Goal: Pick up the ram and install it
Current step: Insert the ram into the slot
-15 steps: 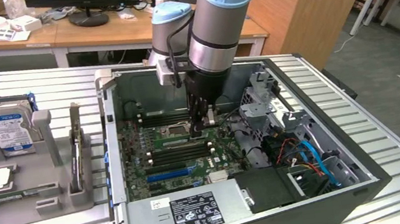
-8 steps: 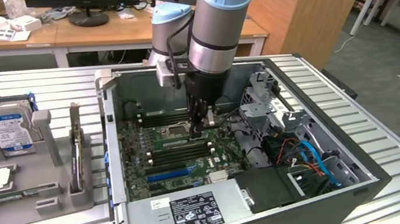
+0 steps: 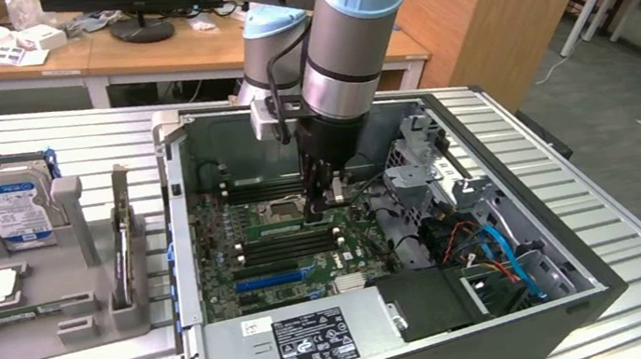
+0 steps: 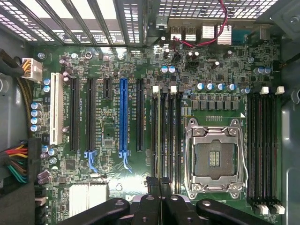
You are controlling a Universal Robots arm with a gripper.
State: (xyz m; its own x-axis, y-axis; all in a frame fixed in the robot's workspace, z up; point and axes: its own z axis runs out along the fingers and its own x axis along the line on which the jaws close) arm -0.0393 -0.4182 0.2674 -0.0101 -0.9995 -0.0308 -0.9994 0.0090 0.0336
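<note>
The ram (image 4: 161,136) is seen edge-on in the wrist view, as a thin greenish line along one of the black memory slots (image 4: 174,136) beside the CPU socket (image 4: 213,159). In the exterior view it is a green strip (image 3: 289,225) low over the motherboard (image 3: 349,246). Whether it is fully seated cannot be determined.

The gripper (image 4: 160,187) is pinched nearly closed on the ram's top edge, and in the exterior view it (image 3: 327,205) reaches down inside the computer case (image 3: 587,288). The arm's body hides part of the board behind it.

Outside the case, a hard drive (image 3: 7,205) stands in a grey holder tray (image 3: 27,324). A thin upright piece (image 3: 124,231) beside it is not identifiable.
</note>
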